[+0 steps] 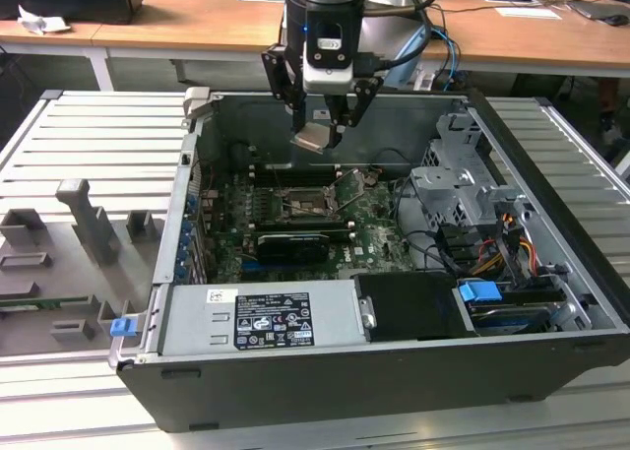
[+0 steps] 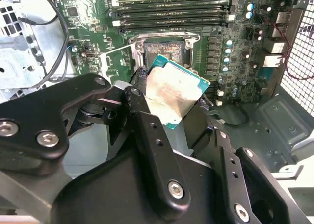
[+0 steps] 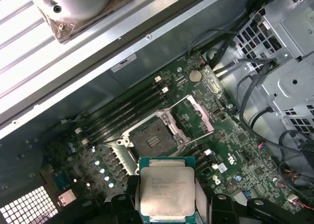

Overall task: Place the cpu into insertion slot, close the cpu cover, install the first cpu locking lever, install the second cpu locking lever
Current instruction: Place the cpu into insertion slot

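The open computer case (image 1: 394, 376) lies on its side, and the places below read the exterior view as a clock face. A green motherboard (image 1: 379, 235) covers the case floor. A grey power supply (image 1: 261, 317) sits at 7 o'clock, a metal drive cage (image 1: 455, 189) with loose cables sits at 3 o'clock, and the square insertion slot (image 1: 300, 206) lies a little toward 11 o'clock from the middle. The slot is uncovered and its dark contact field is exposed. Around it, the memory slots (image 1: 285, 170) run at 12 o'clock, a long black card (image 1: 290, 245) lies at 6 o'clock, and the cpu cover (image 3: 203, 117) is at 2 o'clock. The cover is a thin silvery frame with an open centre, swung back on its hinge so it is clear of the slot. The gripper (image 1: 320, 125) hangs at 12 o'clock from the slot, well above the board. Its two black fingers (image 2: 147, 131) are closed to the width of the cpu (image 1: 313, 139), clamping it by opposite edges, and the chip is tilted. In both wrist views the cpu is a small flat square with a dull beige-silver metal lid on a green carrier that shows as a narrow border. The lid carries faint print and looks smudged. It is in the air over the slot and touches nothing but the fingers.
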{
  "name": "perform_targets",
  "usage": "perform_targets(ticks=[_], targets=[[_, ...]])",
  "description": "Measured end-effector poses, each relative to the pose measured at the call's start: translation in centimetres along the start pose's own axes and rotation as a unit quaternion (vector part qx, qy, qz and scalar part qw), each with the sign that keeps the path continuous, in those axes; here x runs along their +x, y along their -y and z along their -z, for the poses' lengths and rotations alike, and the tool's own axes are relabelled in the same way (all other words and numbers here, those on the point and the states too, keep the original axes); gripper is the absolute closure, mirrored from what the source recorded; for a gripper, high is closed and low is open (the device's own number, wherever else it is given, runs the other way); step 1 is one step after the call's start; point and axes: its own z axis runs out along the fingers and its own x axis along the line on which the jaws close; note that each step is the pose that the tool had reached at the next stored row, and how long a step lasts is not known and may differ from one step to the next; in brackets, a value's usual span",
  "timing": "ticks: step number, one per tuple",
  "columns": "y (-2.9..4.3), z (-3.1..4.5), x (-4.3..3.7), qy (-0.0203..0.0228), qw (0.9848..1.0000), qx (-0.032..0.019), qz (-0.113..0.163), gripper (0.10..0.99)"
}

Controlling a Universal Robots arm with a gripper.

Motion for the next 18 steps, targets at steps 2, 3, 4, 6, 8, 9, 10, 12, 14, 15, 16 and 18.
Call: perform_targets(ticks=[2,3,4,6,8,9,10,12,14,15,16,18], targets=[[0.0,-0.02,0.0,0.0002,1.0,0.0,-0.002,0.549],[0.0,-0.03,0.0,0.0003,1.0,0.0,-0.004,0.549],[0.0,-0.04,0.0,0.0004,1.0,-0.0001,-0.005,0.549],[0.0,-0.06,0.0,0.0006,1.0,-0.0001,-0.007,0.549],[0.01,-0.08,0.0,0.0008,0.9999,-0.0002,-0.01,0.549],[0.01,-0.08,0.0,0.0009,0.9999,-0.0002,-0.011,0.549],[0.01,-0.1,0.0,0.001,0.9999,-0.0002,-0.013,0.549],[0.01,-0.13,0.0,0.0013,0.9999,-0.0003,-0.017,0.549],[0.01,-0.14,0.0,0.0016,0.9998,-0.0003,-0.02,0.549],[0.01,-0.15,0.0,0.0017,0.9998,-0.0004,-0.021,0.549],[0.01,-0.16,0.0,0.0018,0.9997,-0.0004,-0.022,0.549],[0.02,-0.19,0.0,0.0021,0.9997,-0.0004,-0.026,0.549]])
